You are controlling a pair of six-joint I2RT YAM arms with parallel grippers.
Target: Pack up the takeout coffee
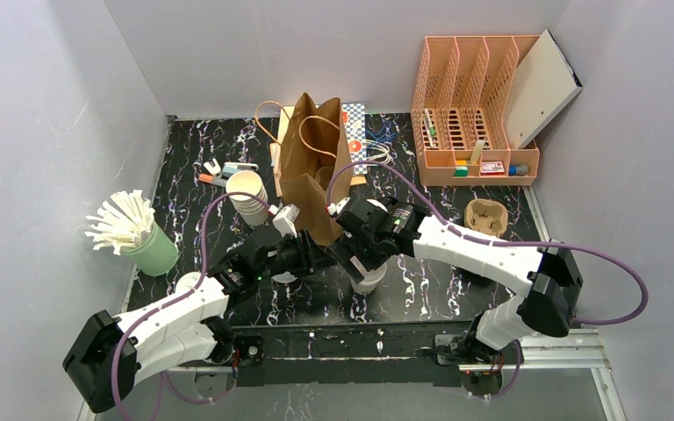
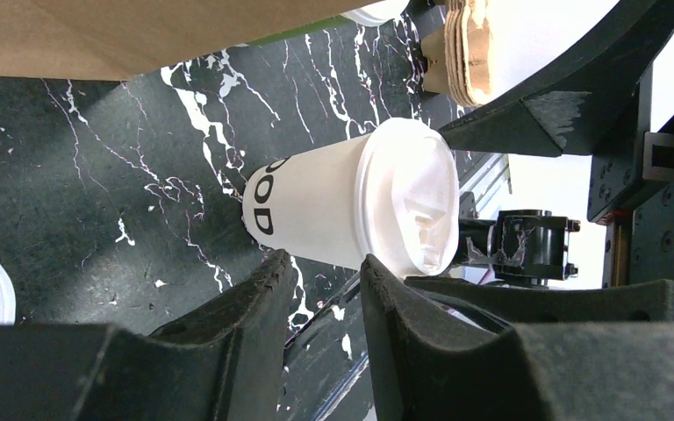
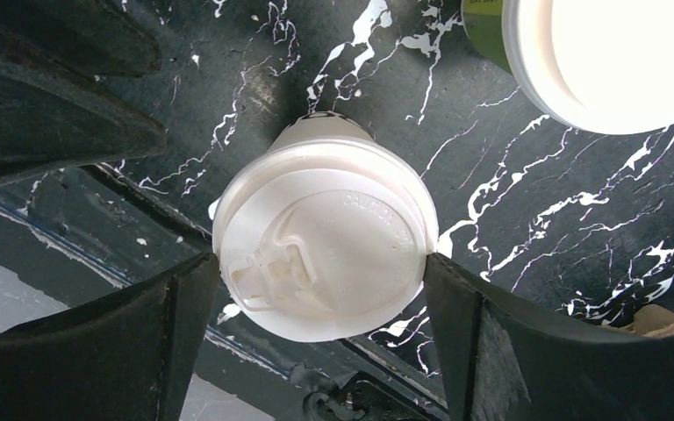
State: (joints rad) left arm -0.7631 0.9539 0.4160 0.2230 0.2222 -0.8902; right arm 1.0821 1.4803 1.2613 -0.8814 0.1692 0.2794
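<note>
Black marbled surface carries a brown paper bag, standing open. Beside it the right gripper is spread wide around the upright cream cup, fingers at its lid's rim. Close by, the left gripper shows a narrow, empty gap. A green-sided cup stands near the bag.
</note>
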